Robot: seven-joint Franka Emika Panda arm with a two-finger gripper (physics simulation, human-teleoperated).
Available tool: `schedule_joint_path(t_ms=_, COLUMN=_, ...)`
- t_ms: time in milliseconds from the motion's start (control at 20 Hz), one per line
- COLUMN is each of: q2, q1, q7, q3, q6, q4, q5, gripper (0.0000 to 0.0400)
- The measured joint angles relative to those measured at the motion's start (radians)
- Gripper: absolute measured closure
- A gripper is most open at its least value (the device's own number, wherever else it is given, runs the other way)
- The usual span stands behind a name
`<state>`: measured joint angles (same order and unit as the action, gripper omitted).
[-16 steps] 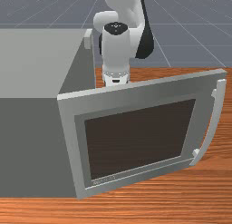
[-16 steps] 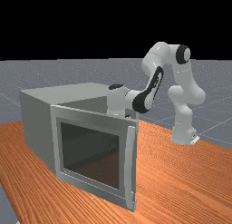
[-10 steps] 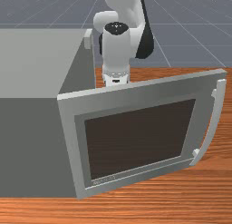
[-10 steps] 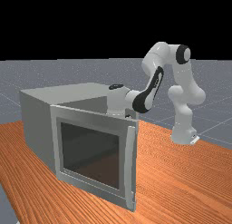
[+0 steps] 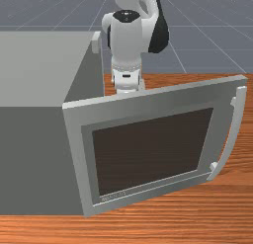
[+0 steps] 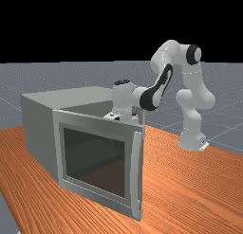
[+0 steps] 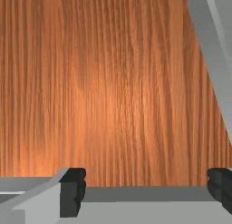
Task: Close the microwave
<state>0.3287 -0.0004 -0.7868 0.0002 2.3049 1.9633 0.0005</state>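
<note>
Facing the inside of an open door, gripper on the wrong side for a push

Standing well open, the flat grey door with its dark glass panel [image 5: 153, 151] juts out from the boxy grey microwave body [image 5: 34, 65] toward the front view's right, hinged at the body's near corner. And here's the catch: the black-tipped two-finger gripper [image 7: 147, 190] is on the door's inner side, in the angle between door and body, while the curved pale handle [image 5: 234, 134] runs roughly upright along the free edge, out on the outer face. Closing means swinging that free edge back toward the arm's side and on to the body, so the shove, I'd say, has to come from the outer face. Press outward from here and it would only open wider (not the result anyone at this table wants!).

Now the gripper itself: fingers spread wide, nothing grasped, bare wood and a strip of the grey body in sight between them. Whether a fingertip brushes that body, I can't tell. By my reading, closing is all still to do; the next call is up and over the door, or round its free edge, and a low path risks clipping the frame.
</note>
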Motion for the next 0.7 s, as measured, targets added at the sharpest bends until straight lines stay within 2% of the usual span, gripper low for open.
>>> schedule_joint_path(t_ms=150, q2=-0.040, q1=0.000, q7=0.000, q3=0.000, q6=-0.055, q4=-0.016, q5=0.000, gripper=0.0000)
schedule_joint_path(t_ms=250, q2=-0.058, q1=0.009, q7=0.024, q3=-0.006, q6=-0.124, q4=-0.052, q5=-0.031, gripper=0.0000)
schedule_joint_path(t_ms=550, q2=-0.116, q1=0.004, q7=0.013, q3=-0.002, q6=-0.256, q4=-0.130, q5=-0.009, gripper=0.0000)
schedule_joint_path(t_ms=700, q2=-0.130, q1=0.006, q7=0.013, q3=-0.002, q6=-0.289, q4=-0.155, q5=-0.019, gripper=0.0000)
